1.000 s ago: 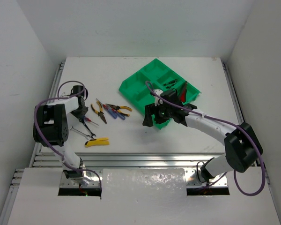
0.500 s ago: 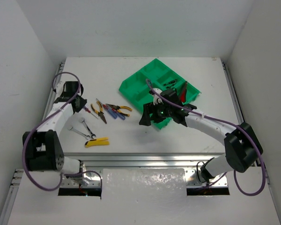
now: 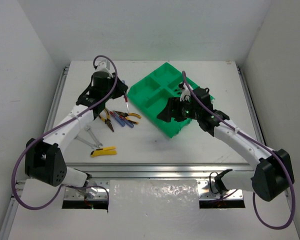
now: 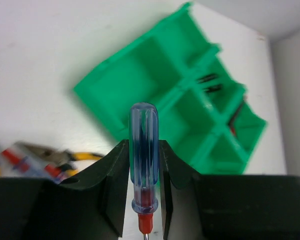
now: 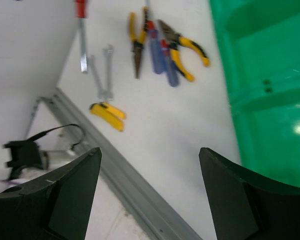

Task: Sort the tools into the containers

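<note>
My left gripper [image 3: 123,94] is shut on a thin screwdriver [image 3: 127,103] with a clear blue handle and red collar. It holds the screwdriver above the table, just left of the bright green tray [image 3: 149,89]. In the left wrist view the handle [image 4: 143,145] stands between the fingers, with the tray's compartments [image 4: 155,75] beyond. My right gripper [image 3: 166,114] is open and empty over the tray's near left part. It also shows in the right wrist view [image 5: 150,165]. Yellow-handled pliers [image 3: 105,119], more screwdrivers [image 3: 121,119], a wrench [image 3: 88,140] and a yellow utility knife [image 3: 103,151] lie on the table.
Small dark tools [image 4: 210,82] lie in a far tray compartment, and something red [image 4: 232,125] in another. The right wrist view shows the pliers [image 5: 182,45], wrench [image 5: 102,75], knife [image 5: 106,115] and the table's metal front rail [image 5: 140,200]. White walls enclose the table.
My left arm swung from the table's left side up toward the tray, carrying the screwdriver. My right gripper rose a little, with barely any move sideways.
</note>
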